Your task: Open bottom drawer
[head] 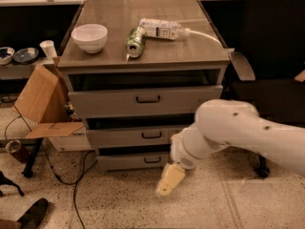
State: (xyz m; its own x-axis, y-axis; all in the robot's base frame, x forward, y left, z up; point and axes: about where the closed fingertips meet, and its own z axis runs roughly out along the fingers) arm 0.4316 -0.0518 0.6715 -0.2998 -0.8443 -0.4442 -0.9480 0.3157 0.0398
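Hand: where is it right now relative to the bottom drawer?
In the camera view the hand hangs low at centre, just below the right end of the bottom drawer, right of its black handle, over the speckled floor.
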